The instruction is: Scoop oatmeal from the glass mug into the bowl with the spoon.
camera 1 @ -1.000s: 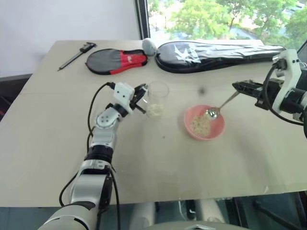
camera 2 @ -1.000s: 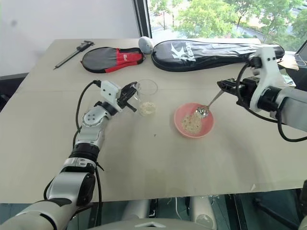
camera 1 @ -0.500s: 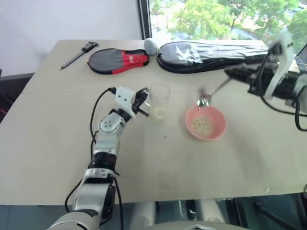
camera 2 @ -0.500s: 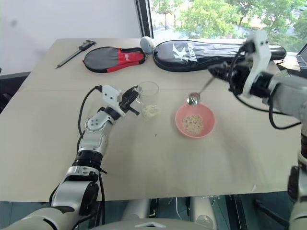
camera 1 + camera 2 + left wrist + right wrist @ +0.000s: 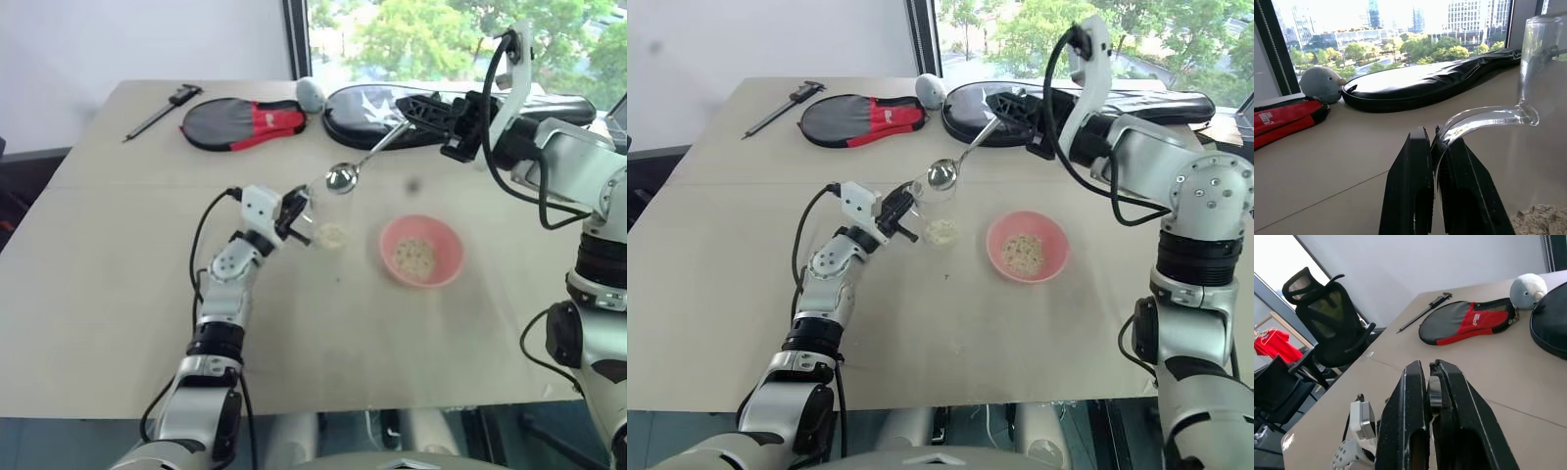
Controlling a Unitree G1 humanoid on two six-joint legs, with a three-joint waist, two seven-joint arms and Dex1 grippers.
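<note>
While the right claw (image 5: 1002, 104) pinches its handle, the spoon (image 5: 960, 159) slants bowl-down toward the glass mug (image 5: 933, 211) (left claw (image 5: 1437, 147) clamps its handle).

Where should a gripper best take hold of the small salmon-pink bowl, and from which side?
Judging from its shape, grip the small salmon-pink bowl by its thin upright rim, one finger inside and one outside, coming from above. Its smooth, wide, shallow body offers no handle. The edge towards the robot's right seems best, since the clear glass mug stands on the other side.
</note>
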